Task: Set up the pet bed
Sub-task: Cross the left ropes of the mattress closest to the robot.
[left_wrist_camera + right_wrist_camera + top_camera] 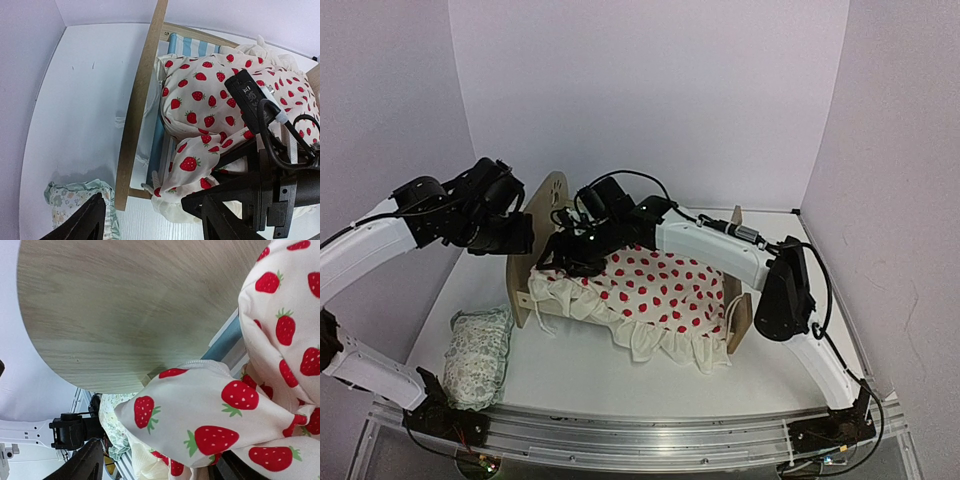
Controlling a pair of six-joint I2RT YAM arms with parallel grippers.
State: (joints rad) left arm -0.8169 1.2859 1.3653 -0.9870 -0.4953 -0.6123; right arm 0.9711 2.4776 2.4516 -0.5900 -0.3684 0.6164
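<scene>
Pale green patterned cloth first: pillow [480, 355] lies on the table [580, 375] at the near left, outside the bed and well apart from both pincers.

Behind it, mid-table, is the pet bed [532, 290], a plywood frame angled with its footboard [741, 318] to the right and its headboard [552, 198] to the left and farther back. Inside the frame is the striped mattress [192, 46], showing only as a strip along the head end. The strawberry blanket [665, 290] covers the rest, its ruffle hanging over the near side rail.

Right gripper [159, 452] is at the head end, low over the blanket. Its jaws are wide. A bunched fold sits between them, loose and not pinched.

Left gripper [150, 200] hovers on the outer side of the headboard, jaws wide, nothing held.

Judgement: the blanket step looks about finished, though the cloth is rumpled near the headboard. The pillow looks like the remaining piece. The next move probably calls for the left arm, being nearer, to reach down to the pillow, grip an edge, and carry it to the head end without dragging the blanket.
</scene>
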